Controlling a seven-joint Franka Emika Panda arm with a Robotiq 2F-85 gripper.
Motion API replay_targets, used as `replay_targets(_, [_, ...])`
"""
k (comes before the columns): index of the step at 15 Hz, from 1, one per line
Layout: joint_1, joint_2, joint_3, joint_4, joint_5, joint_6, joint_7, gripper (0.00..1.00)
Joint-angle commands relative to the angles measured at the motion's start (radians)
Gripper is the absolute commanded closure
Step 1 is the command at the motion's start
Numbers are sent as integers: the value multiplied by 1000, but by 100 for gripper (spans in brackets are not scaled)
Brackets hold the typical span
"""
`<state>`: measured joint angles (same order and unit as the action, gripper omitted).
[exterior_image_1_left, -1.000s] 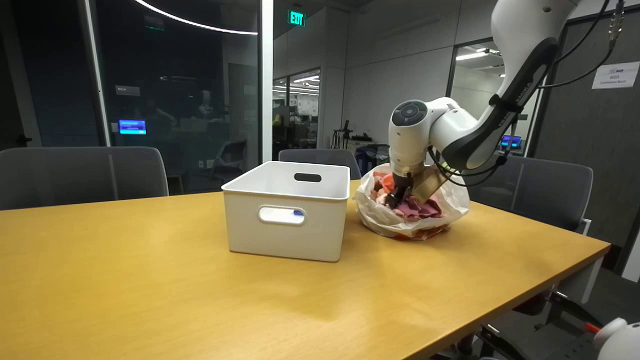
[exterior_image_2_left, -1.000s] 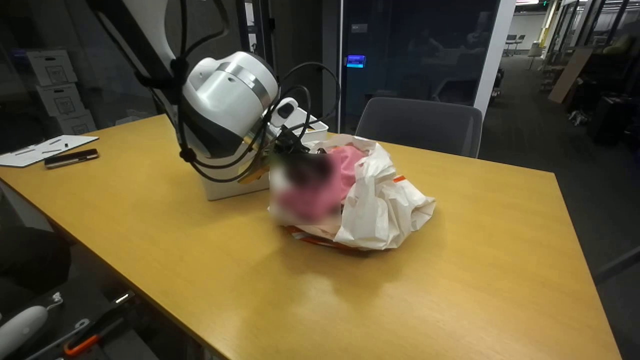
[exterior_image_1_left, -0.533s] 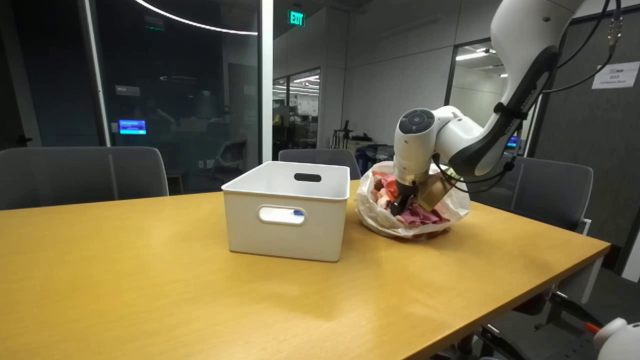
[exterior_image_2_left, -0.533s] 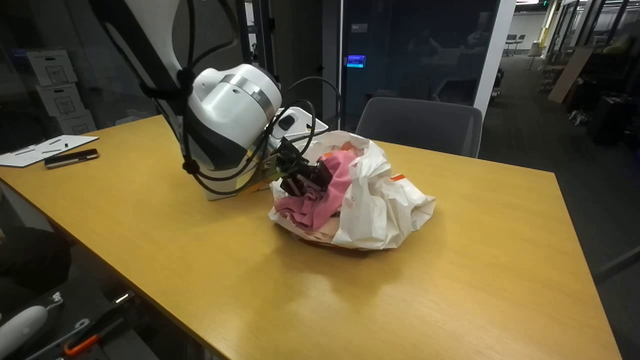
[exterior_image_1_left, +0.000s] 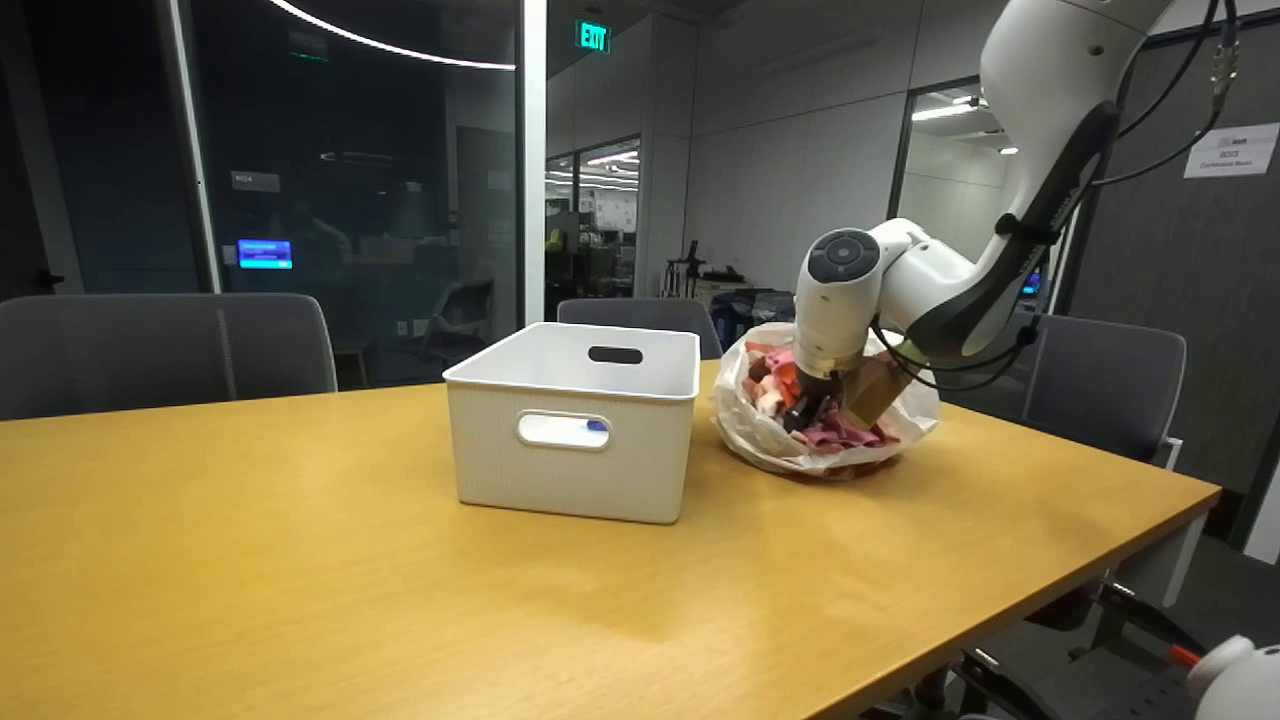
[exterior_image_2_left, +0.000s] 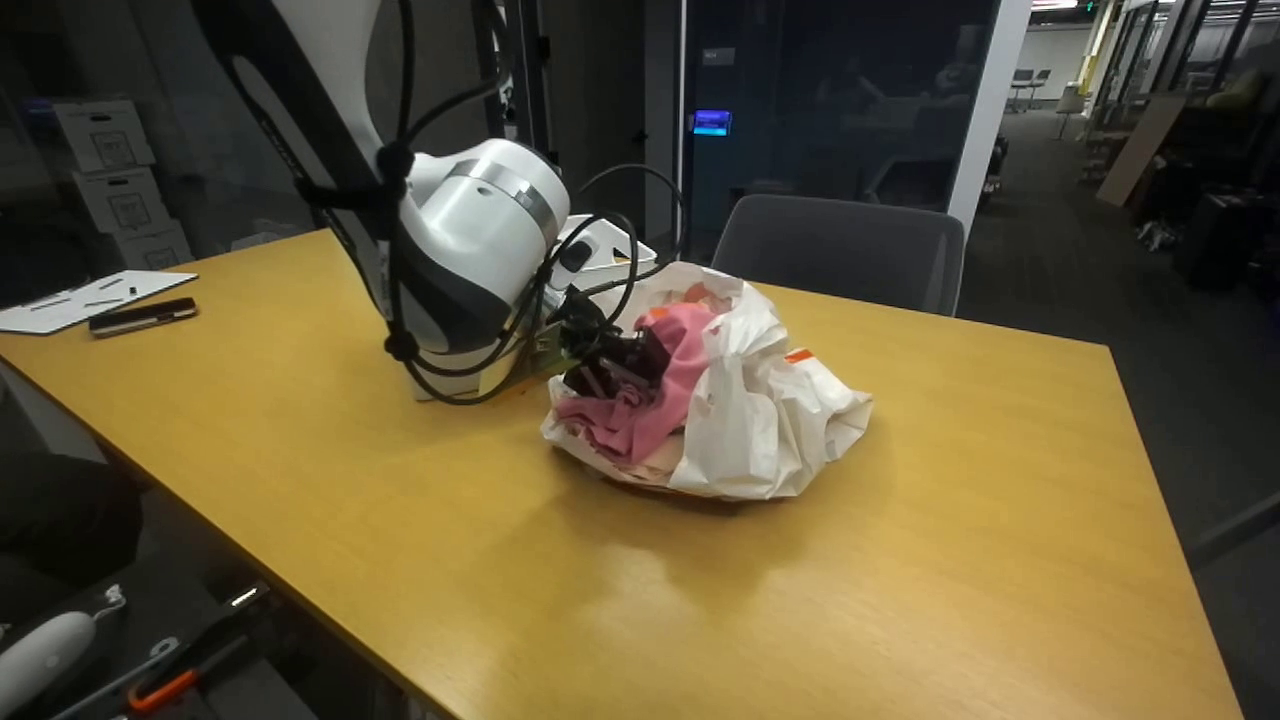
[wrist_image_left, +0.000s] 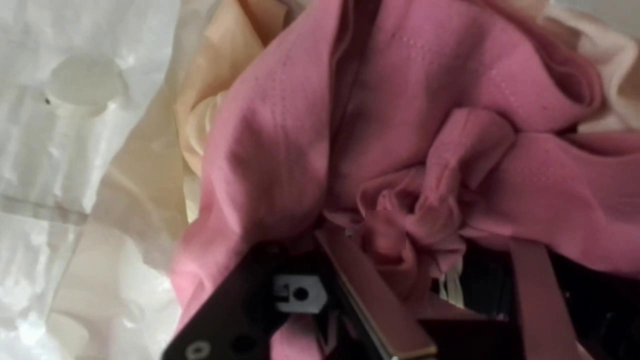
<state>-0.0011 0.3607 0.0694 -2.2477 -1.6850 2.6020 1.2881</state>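
Two fingers (wrist_image_left: 377, 300) of the gripper (wrist_image_left: 427, 239) are seen in the wrist view, and they are spread apart from each other, with a gap left between them. A pink cloth (wrist_image_left: 400, 90) is bunched at their tips, and some of its folds are lying loosely in this gap. In both exterior views, the gripper is pointed downward into the mouth of a white bag (exterior_image_2_left: 765, 410), and it is there that the pink cloth is found. Some beige cloth (wrist_image_left: 217, 60) and some orange cloth (exterior_image_1_left: 783, 377) are also contained in the bag.

The bag is set on a wooden table (exterior_image_1_left: 300, 580), near a white box (exterior_image_1_left: 570, 482) with handle holes. Through its front hole, a small blue spot (exterior_image_1_left: 597, 426) can be seen, but what it is cannot be told. In an exterior view, a white sheet (exterior_image_2_left: 70, 305) and a dark flat object (exterior_image_2_left: 143, 317) are laid side by side near the table edge. Grey chairs (exterior_image_1_left: 170, 355) are placed around the table.
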Motion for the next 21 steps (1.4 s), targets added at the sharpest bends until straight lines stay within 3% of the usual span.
replay_targets(1, [-6, -24, 0, -17, -17, 24, 28, 49])
replay_targets(7, [8, -109, 12, -71, -70, 28, 46, 2])
replay_targets(11, [5, -175, 21, -109, -44, 51, 58, 0])
replay_targets(17, [13, -275, 39, -143, -94, 115, 185, 0])
replay_targets(21, [14, -353, 50, -180, -56, 187, 264, 0])
